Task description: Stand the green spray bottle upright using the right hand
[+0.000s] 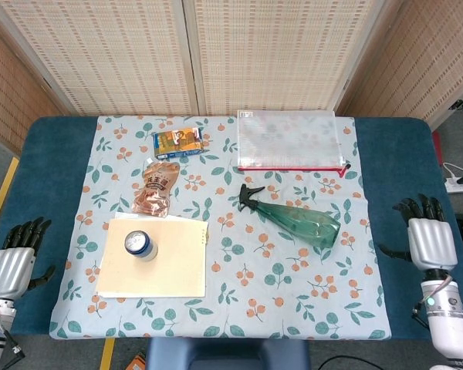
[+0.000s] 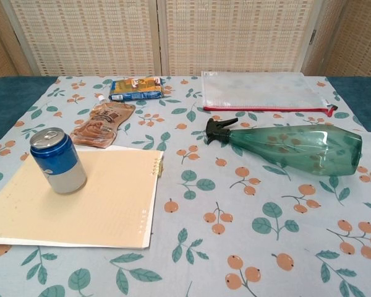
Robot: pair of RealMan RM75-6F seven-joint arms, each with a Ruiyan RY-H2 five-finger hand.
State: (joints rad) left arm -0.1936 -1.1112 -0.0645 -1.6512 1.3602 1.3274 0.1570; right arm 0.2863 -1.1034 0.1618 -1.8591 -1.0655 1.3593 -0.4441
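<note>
I see the green spray bottle [image 1: 297, 216] lying on its side on the flowered cloth [image 1: 347, 308], right of centre on the tabletop [image 1: 401, 154]. Its long axis runs diagonally: the black trigger head [image 1: 251, 196] points toward the far left, and the wide base [image 1: 332, 230] points toward the near right.

My right robot hand [image 1: 427, 240] hovers above the blue tabletop surface beyond the cloth's right edge, fingers spread and holding nothing. The bottle's base end faces this hand and is the part nearest to it; the trigger head is the farthest part. The bottle lies to the left of the hand and slightly farther from me.

My left robot hand [image 1: 14, 260] sits at the opposite edge of the tabletop, also spread and empty, well apart from the bottle.

I judge the reach must travel leftward across the cloth edge, meeting the body near its base.
</note>
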